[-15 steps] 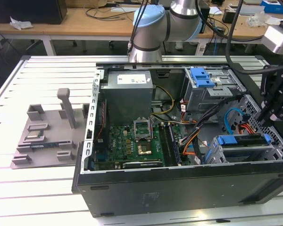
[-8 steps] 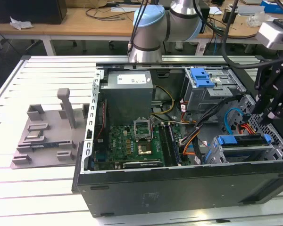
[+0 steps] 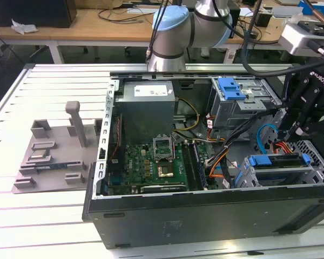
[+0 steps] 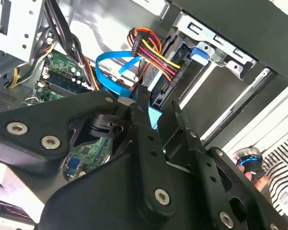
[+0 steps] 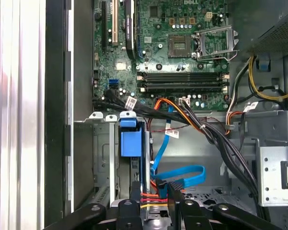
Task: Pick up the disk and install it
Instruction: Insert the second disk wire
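The disk [image 3: 281, 163] lies in its blue carrier in the drive cage at the near corner of the open computer case [image 3: 205, 216], on the exterior view's right. Red, yellow and orange cables [image 5: 151, 199] plug into its end. In the first wrist view the disk [image 5: 132, 143] stands on edge. My gripper [image 3: 296, 135] hangs just above the disk's cabled end. Its black fingers [image 5: 136, 203] are open, one on each side of that end. The second wrist view has the blue carrier [image 4: 156, 116] between them, and I cannot see whether they touch it.
Inside the case are a motherboard [image 3: 151, 162], a grey power supply [image 3: 146, 108], an upper cage with a blue latch [image 3: 231, 89] and a blue data cable [image 5: 182, 175]. A grey fixture [image 3: 54, 151] sits on the table. A hand and striped sleeve [image 4: 283, 184] are near the case.
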`<state>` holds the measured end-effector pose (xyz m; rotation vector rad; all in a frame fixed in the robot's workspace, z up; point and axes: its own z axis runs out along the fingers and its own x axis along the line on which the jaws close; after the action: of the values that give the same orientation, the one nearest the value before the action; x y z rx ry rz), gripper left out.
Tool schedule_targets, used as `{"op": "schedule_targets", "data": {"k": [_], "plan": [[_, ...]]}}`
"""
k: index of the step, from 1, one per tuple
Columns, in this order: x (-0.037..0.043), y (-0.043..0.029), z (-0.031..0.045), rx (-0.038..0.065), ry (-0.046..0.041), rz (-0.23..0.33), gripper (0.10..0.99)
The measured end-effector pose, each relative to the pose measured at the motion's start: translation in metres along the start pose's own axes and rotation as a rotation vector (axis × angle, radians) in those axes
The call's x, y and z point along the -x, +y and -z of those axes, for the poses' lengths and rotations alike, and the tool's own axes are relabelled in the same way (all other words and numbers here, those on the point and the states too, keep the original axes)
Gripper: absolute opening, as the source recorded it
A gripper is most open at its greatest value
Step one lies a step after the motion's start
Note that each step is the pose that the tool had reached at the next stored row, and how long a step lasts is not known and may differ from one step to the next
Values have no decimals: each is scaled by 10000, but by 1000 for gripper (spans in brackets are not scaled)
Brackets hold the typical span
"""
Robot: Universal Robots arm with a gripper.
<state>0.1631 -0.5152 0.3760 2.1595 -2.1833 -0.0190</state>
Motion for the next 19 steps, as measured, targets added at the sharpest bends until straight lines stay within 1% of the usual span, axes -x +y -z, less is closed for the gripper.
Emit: {"op": "schedule_targets", "data": {"k": [6,10,14,19], "plan": [[-1,53,-4,0,1,9,361],[16,62,-8,-1,3,23,361],[74,63,-8,-3,4,76,361],[78,61,-21,-11,19,261,361]]}}
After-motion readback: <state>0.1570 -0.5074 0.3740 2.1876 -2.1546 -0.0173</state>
